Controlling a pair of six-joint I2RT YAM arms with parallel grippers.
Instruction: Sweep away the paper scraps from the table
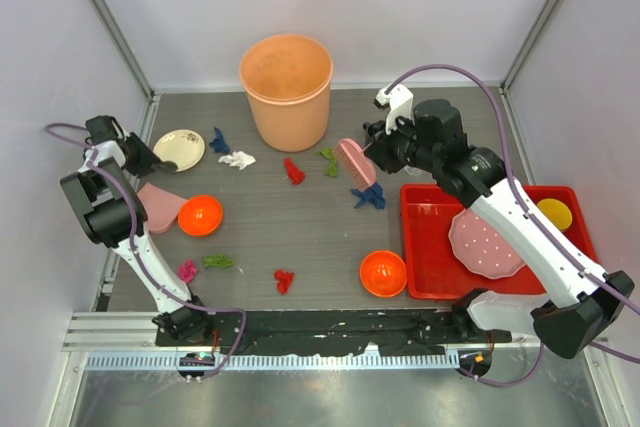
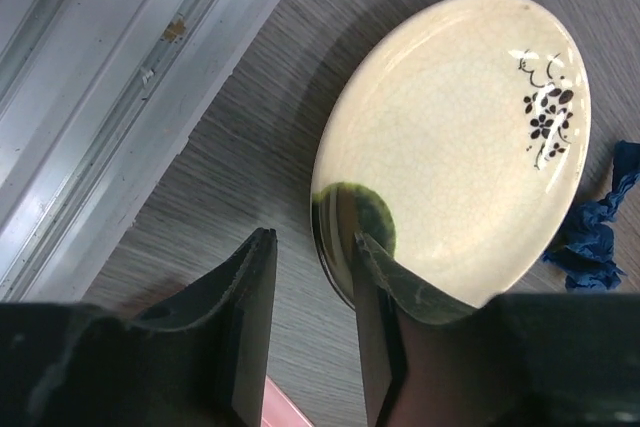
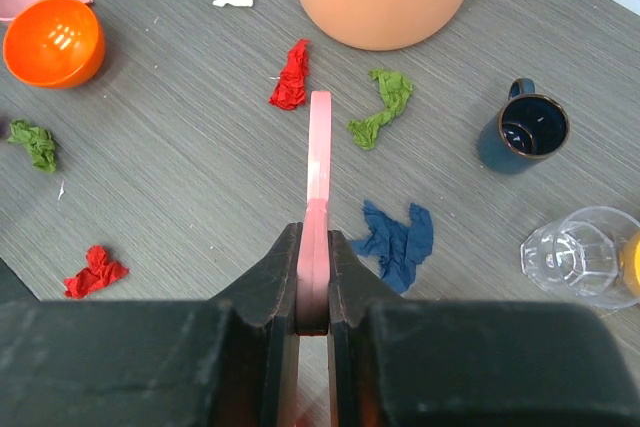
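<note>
Paper scraps lie scattered on the table (image 1: 260, 227): blue (image 1: 220, 140), white (image 1: 237, 159), red (image 1: 293, 170), green (image 1: 328, 160), blue (image 1: 368, 197), and more along the front. My right gripper (image 3: 315, 232) is shut on the handle of a pink brush (image 3: 320, 142), held well above the table between a red scrap (image 3: 291, 77), a green scrap (image 3: 385, 102) and a blue scrap (image 3: 398, 237). At the far left my left gripper (image 2: 313, 242) is open, one finger over the rim of a cream plate (image 2: 450, 137), with nothing between its fingers. A blue scrap (image 2: 595, 237) lies beside the plate.
A peach bin (image 1: 287, 87) stands at the back. A pink dustpan (image 1: 160, 205) lies at the left beside an orange bowl (image 1: 200, 214); another orange bowl (image 1: 383, 273) sits near the red tray (image 1: 430, 277). A dark mug (image 3: 525, 130) and a glass (image 3: 585, 252) stand to the right.
</note>
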